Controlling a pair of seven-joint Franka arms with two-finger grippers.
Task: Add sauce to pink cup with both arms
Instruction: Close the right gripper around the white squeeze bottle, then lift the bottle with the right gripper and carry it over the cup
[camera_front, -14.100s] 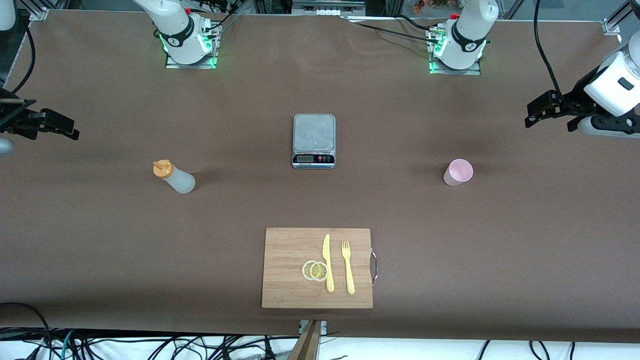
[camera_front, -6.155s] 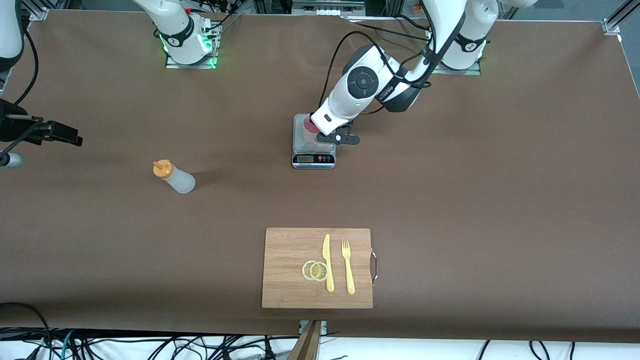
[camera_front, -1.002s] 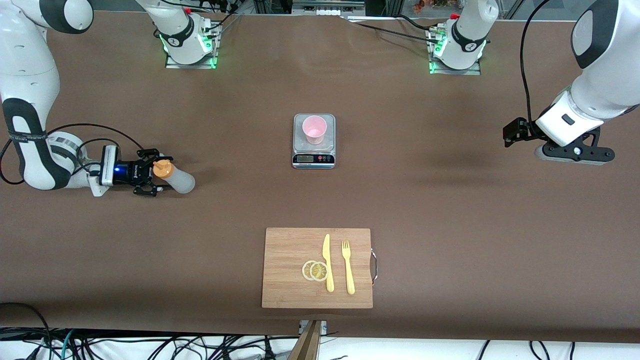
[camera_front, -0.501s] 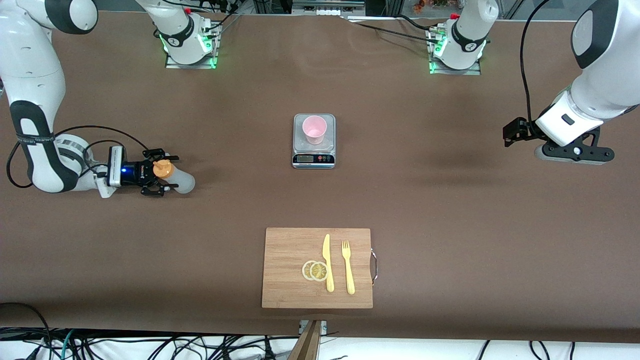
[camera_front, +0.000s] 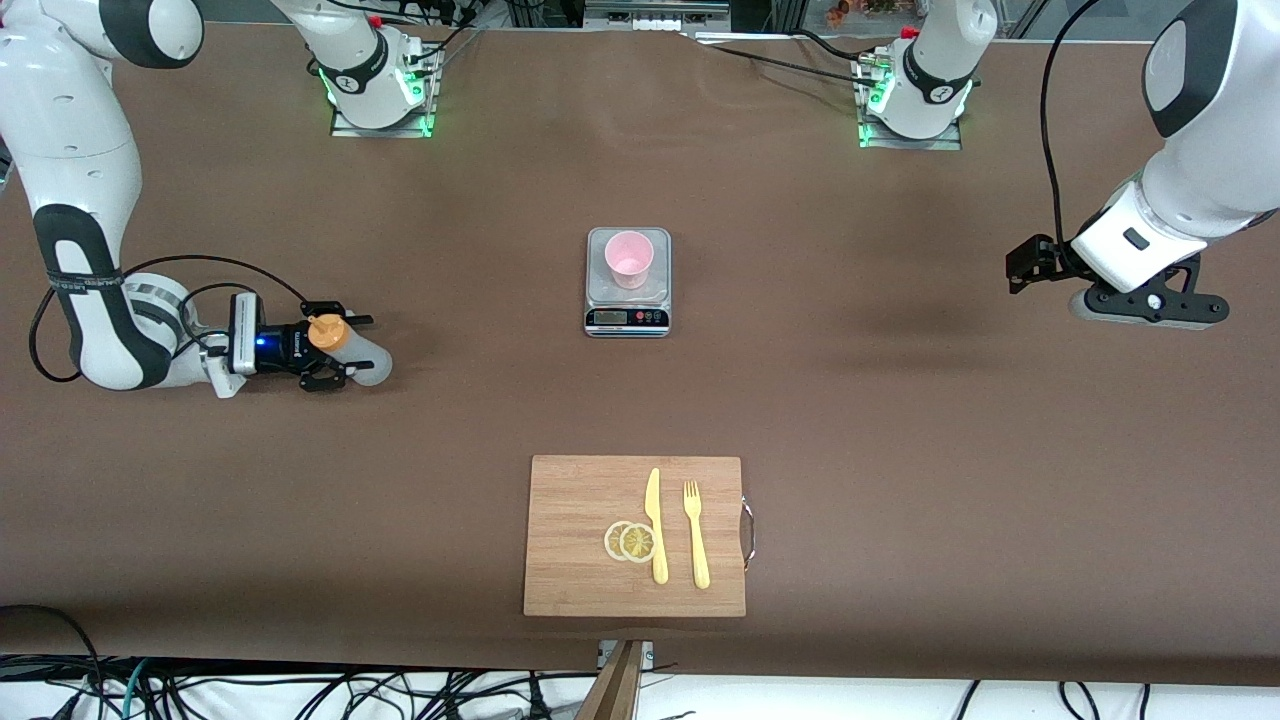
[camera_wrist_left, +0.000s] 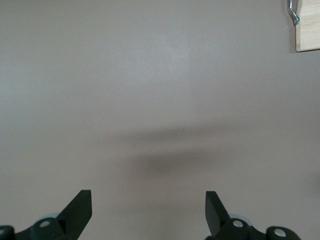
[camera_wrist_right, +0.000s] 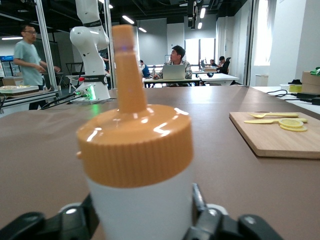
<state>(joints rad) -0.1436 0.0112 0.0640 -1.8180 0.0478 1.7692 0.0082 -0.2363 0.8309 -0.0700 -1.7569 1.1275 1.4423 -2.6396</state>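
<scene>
The sauce (camera_front: 360, 362), a whitish squeeze bottle with an orange nozzle cap, stands toward the right arm's end of the table. My right gripper (camera_front: 343, 350) reaches in low and level, and its fingers are closing around the bottle just under the cap. In the right wrist view the sauce (camera_wrist_right: 137, 150) fills the space inside the right gripper (camera_wrist_right: 142, 220). The pink cup (camera_front: 629, 258) stands upright on the silver scale (camera_front: 660, 285) at mid-table. My left gripper (camera_front: 1030, 265) hangs open and empty over bare table at the left arm's end, as the left gripper (camera_wrist_left: 148, 215) also shows in its wrist view.
A wooden cutting board (camera_front: 580, 500) lies nearer the front camera than the scale. On it are a yellow knife (camera_front: 655, 525), a yellow fork (camera_front: 696, 535) and two lemon slices (camera_front: 630, 541). The board's corner (camera_wrist_left: 307, 30) shows in the left wrist view.
My right gripper slid forward around the sauce bottle and its fingers began to close. The left arm has come down a little.
</scene>
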